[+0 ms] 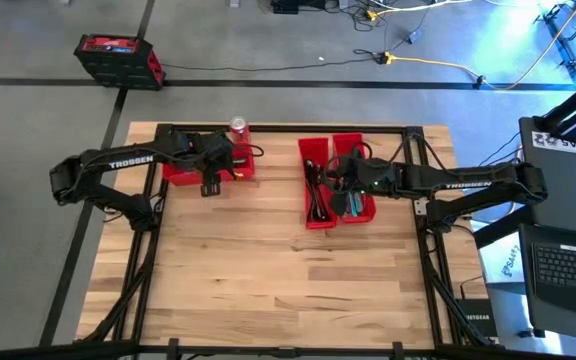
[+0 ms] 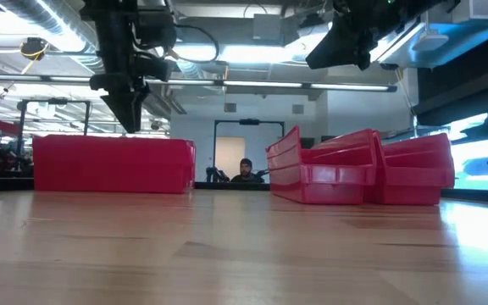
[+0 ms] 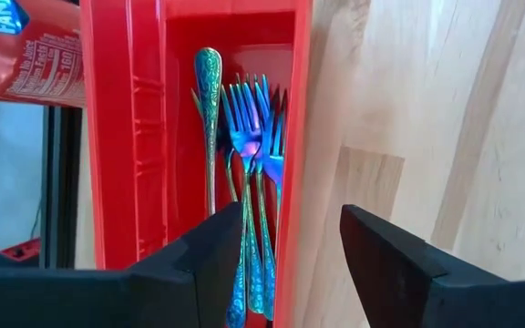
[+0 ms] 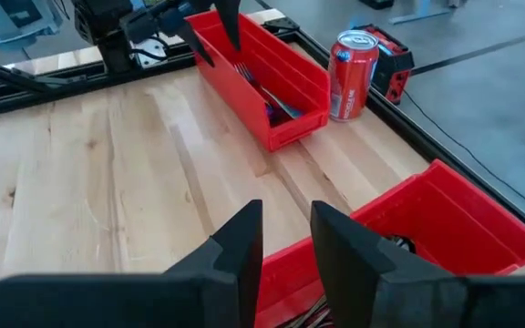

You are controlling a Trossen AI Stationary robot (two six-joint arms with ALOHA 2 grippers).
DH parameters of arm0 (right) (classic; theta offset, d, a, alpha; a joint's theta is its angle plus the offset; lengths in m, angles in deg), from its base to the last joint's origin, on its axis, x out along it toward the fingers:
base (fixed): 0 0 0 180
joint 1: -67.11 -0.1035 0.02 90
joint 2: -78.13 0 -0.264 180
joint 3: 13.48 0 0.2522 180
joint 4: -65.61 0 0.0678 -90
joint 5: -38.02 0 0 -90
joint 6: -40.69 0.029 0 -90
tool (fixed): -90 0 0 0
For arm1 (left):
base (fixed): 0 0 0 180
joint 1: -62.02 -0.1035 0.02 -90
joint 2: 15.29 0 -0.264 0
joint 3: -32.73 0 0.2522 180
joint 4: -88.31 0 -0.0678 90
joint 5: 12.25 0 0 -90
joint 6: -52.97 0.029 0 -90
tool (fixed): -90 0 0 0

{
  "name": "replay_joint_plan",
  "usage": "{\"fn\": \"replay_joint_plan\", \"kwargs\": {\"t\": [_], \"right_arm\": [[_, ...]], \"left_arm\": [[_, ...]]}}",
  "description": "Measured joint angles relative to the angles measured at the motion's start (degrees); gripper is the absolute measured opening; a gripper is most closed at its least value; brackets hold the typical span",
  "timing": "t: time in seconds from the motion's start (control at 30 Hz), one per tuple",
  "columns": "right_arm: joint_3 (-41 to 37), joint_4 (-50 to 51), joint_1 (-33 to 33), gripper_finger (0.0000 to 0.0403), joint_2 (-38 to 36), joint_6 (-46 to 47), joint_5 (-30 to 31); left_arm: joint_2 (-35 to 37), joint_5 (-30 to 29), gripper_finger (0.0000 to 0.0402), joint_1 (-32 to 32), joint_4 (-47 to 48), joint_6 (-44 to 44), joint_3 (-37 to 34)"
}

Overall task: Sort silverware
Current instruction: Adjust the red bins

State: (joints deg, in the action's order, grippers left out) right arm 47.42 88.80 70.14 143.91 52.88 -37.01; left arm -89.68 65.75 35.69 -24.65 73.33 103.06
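Bright overhead light — soft shadows

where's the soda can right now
The red soda can stands upright at the table's far edge in the high view, just behind the left-hand red bin and beside the left gripper.

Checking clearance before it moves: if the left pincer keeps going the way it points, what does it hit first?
Probably the forks in the red bin; the left pincer straddles the bin's wall, so that wall may come first.
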Motion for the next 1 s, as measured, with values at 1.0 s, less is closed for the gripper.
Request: {"fn": "replay_joint_plan", "kwargs": {"t": [1.0], "right_arm": [[0.00,-1.87,0.00,0.0081,0.04,0.00,0.00]], "left_arm": [[-3.96,1.00,0.0071,-3.11,-6.27,3.04,-6.54]]}}
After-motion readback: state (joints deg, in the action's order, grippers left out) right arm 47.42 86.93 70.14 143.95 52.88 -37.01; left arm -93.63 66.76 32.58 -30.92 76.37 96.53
